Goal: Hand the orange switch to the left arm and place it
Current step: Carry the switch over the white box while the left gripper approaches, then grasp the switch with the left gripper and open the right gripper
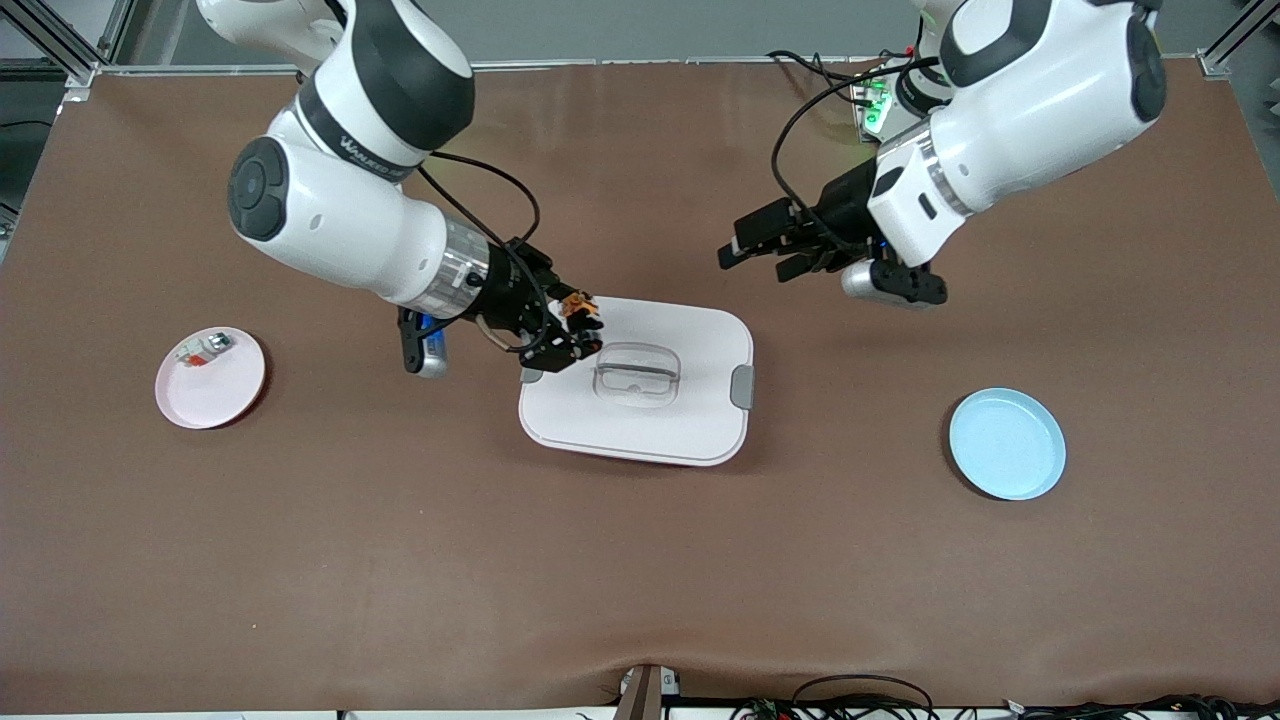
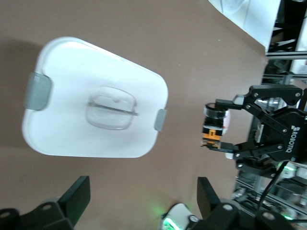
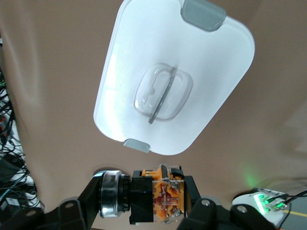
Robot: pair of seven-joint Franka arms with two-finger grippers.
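Observation:
My right gripper [image 1: 572,330] is shut on the orange switch [image 1: 578,306], a small black and orange part, and holds it in the air over the corner of the white box [image 1: 640,420] toward the right arm's end. The right wrist view shows the switch [image 3: 156,195] clamped between the fingers, with the box [image 3: 192,57] below. My left gripper [image 1: 757,254] is open and empty, up over bare table beside the box on the robots' side. The left wrist view shows its fingers [image 2: 77,195] spread wide, the box [image 2: 72,72], and the switch [image 2: 212,128] held in the right gripper [image 2: 217,125].
A pink plate [image 1: 215,395] toward the right arm's end holds a small white-and-silver part [image 1: 205,348]. An empty blue plate [image 1: 1007,443] lies toward the left arm's end. A device with green lights [image 1: 875,105] and cables sits near the left arm's base.

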